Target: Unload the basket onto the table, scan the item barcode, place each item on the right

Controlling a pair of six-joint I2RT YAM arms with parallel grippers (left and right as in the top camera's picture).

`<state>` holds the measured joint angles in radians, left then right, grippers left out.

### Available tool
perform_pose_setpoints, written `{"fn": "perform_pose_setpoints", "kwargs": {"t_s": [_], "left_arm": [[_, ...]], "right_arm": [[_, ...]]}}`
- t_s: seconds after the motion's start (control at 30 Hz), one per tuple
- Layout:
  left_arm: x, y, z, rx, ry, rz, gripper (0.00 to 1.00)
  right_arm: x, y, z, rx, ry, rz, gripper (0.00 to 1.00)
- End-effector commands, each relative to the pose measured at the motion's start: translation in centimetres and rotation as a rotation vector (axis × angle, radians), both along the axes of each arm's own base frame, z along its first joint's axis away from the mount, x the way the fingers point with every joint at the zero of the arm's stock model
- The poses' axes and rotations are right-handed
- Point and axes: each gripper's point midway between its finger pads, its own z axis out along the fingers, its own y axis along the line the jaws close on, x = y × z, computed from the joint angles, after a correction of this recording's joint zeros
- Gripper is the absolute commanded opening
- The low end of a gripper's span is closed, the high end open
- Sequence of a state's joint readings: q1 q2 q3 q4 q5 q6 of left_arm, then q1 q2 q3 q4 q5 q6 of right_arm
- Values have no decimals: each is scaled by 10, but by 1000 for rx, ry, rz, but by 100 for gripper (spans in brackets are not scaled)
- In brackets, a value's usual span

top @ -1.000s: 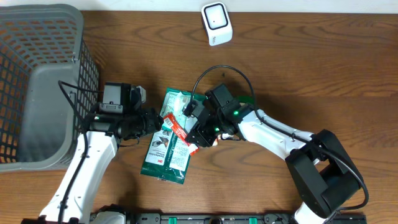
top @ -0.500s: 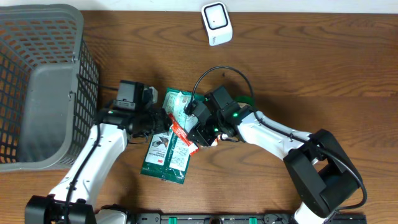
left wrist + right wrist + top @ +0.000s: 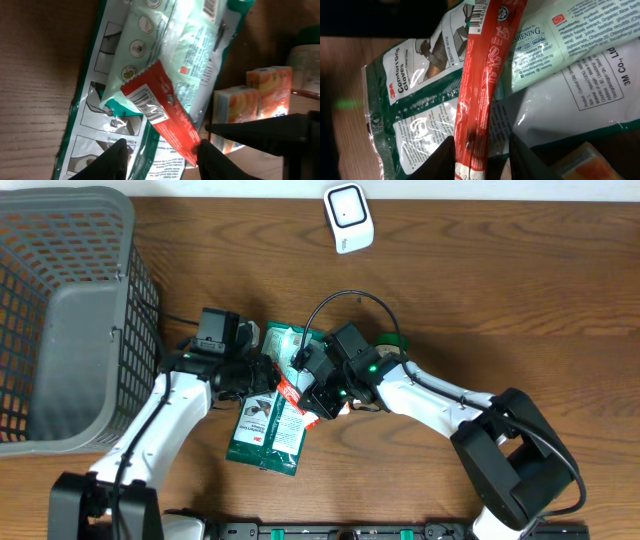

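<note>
A long red packet [image 3: 292, 394] with a barcode at one end lies across a dark green glove pack [image 3: 266, 426] and a mint-green wipes pack [image 3: 284, 344]. In the left wrist view the red packet [image 3: 171, 116] shows its barcode. My left gripper [image 3: 162, 161] stands open over the glove pack [image 3: 90, 125], its right finger [image 3: 210, 157] at the packet's edge. My right gripper [image 3: 487, 161] straddles the red packet [image 3: 481, 85] near its other end. Its left finger [image 3: 442, 160] touches the packet. A gap remains at the right finger [image 3: 535, 161]. The white scanner [image 3: 347, 218] sits at the table's back.
A grey wire basket [image 3: 60, 310] fills the left side. An orange box [image 3: 255, 95] lies right of the packs, under my right arm, also visible as the orange box [image 3: 585, 162]. A green-capped item [image 3: 390, 340] sits behind the right wrist.
My left arm has swung right, bringing its gripper up to the packs. The right jaws have narrowed around the red packet. The packs have not moved.
</note>
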<state>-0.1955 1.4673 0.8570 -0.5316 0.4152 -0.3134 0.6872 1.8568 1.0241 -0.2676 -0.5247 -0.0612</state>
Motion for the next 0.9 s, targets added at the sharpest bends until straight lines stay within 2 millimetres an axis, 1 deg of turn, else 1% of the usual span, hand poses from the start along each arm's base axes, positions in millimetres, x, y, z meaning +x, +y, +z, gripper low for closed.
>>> {"fn": "perform_pose_setpoints", "kwargs": {"t_s": [0.0, 0.17, 0.27, 0.33, 0.53, 0.77, 0.87], "left_arm": [[0, 1, -8, 15, 9, -13, 46], [-1, 1, -11, 17, 21, -13, 46], [-1, 1, -11, 17, 21, -13, 46], [-2, 0, -12, 18, 22, -17, 46], [-3, -6, -12, 17, 17, -37, 46], [-3, -6, -12, 17, 15, -39, 46], [-2, -6, -12, 16, 10, -38, 46]], "right_arm": [[-9, 1, -13, -19, 30, 13, 31], [-9, 4, -15, -17, 27, 17, 29], [-9, 4, -15, -17, 27, 18, 24], [-10, 4, -16, -17, 27, 19, 23], [-8, 3, -19, -29, 22, 13, 22], [-7, 5, -19, -27, 8, 15, 25], [-6, 5, -21, -54, -17, 10, 22]]}}
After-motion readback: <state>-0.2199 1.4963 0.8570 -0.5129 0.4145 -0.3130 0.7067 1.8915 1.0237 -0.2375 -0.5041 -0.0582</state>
